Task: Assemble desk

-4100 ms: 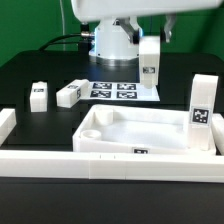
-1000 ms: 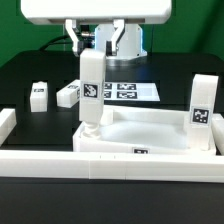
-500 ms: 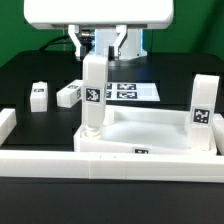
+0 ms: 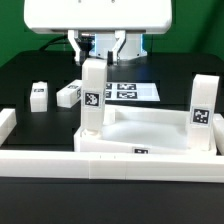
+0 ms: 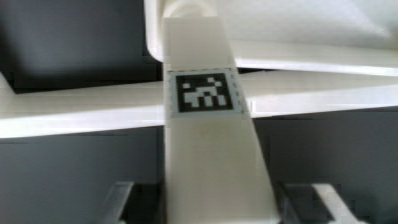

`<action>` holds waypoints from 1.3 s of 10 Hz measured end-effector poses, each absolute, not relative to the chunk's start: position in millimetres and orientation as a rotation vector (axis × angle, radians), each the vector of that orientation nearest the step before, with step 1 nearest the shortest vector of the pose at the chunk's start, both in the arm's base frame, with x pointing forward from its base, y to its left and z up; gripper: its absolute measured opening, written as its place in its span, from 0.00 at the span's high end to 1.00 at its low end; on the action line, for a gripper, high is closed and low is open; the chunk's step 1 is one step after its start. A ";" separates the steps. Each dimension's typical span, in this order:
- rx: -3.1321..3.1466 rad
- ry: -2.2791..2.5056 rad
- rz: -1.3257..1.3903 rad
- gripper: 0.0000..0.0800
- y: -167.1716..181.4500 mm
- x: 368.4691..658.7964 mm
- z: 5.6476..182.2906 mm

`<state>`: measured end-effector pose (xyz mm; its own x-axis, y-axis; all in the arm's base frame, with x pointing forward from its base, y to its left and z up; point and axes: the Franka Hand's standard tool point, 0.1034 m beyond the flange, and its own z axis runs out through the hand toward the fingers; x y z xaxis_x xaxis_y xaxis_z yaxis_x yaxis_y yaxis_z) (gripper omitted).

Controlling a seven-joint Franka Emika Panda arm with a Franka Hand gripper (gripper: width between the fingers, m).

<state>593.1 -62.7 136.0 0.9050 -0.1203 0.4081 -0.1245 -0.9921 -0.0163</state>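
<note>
1. Black bench (image 4: 20,75) against a green backdrop. A white border rail (image 4: 60,167) runs along the near edge, and the marker board (image 4: 125,90) lies flat at the back.
2. The tabletop (image 4: 120,143) sits rim-up, just behind the rail and seemingly against it. Judged: the rail acts as a stop, so the tray cannot slide while a leg is worked into it.
3. The tool (image 4: 97,52) is closed part-way on the held leg (image 4: 93,95), clamping its upper end by two opposite faces. The leg hangs upright with its tag facing the exterior camera. Gripping high leaves the lower end free to enter a socket.
4. The leg's lower end is at the tabletop corner on the exterior view's left. The wrist view looks straight down the leg, with the tray's rim crossing behind it, and the leg hides its own foot. I cannot tell whether it is seated or only resting in the socket.
5. A standing leg (image 4: 201,112) is upright at the corner on the exterior view's right, so one corner looks done. Two loose legs (image 4: 38,95) (image 4: 70,94) wait on the bench at the exterior view's left, well apart from the tray.
6. Judged: this is the second leg going in, just short of the halfway mark. The next move calls for keeping the leg vertical while it is driven home. The risk is a tilted leg jamming, or the tray shifting.
</note>
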 end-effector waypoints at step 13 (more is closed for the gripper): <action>3.021 -0.196 0.728 0.19 -66.0 600.5 144.3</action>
